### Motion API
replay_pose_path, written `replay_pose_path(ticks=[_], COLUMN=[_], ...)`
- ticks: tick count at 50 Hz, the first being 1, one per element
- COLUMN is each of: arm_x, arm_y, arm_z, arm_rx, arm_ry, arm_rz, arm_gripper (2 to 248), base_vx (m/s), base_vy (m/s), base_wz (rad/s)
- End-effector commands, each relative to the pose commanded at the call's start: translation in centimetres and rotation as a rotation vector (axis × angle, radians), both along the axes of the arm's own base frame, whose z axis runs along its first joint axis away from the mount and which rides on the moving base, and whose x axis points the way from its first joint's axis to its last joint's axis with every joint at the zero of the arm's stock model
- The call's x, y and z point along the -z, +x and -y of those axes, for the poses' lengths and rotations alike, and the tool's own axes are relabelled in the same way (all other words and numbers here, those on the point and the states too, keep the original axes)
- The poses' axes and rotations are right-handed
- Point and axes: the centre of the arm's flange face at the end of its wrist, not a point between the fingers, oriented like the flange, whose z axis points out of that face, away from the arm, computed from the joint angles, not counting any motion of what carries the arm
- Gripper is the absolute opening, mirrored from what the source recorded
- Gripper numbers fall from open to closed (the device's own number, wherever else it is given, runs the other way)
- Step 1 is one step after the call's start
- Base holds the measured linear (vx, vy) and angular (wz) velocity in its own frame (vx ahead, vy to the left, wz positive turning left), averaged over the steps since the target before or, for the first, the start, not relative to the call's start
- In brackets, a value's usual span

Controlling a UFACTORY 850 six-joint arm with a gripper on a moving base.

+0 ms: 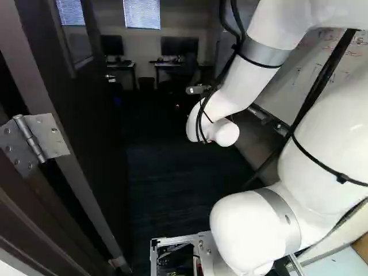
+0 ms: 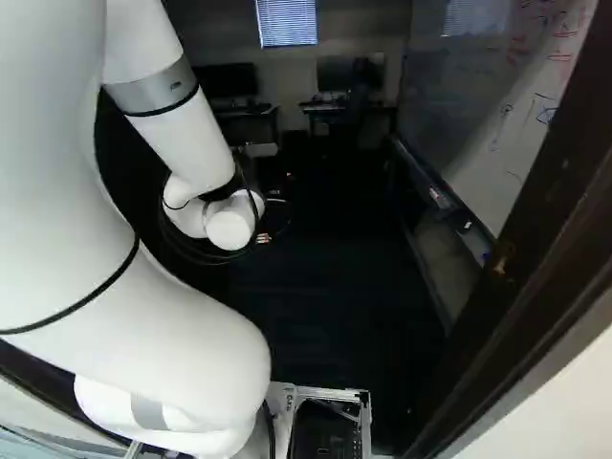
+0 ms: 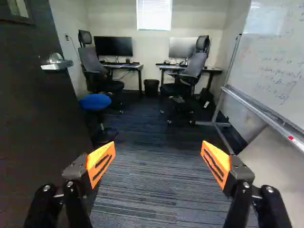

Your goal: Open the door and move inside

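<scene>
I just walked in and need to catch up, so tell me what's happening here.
The robot's arm reaches through a doorway, its gripper open and holding nothing. The door stands open into the room, and nothing grips its handle. The base appears to be right at the doorway, with a whiteboard ahead opposite the door.

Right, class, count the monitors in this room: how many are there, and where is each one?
2: one monitor on the desk nearer the open door, another monitor on the desk nearer the whiteboard. The door may hide more.
</scene>
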Motion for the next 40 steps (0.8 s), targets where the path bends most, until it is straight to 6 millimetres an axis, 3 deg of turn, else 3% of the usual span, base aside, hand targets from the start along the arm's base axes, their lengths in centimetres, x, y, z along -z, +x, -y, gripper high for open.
replay_pose_path(ticks=[40], arm_x=[0.0], arm_y=[0.0], arm_z=[0.0], arm_rx=[0.0], arm_ry=[0.0], arm_rz=[0.0], arm_gripper=[247], base_vx=[0.125], base_vy=[0.009], base_wz=[0.031])
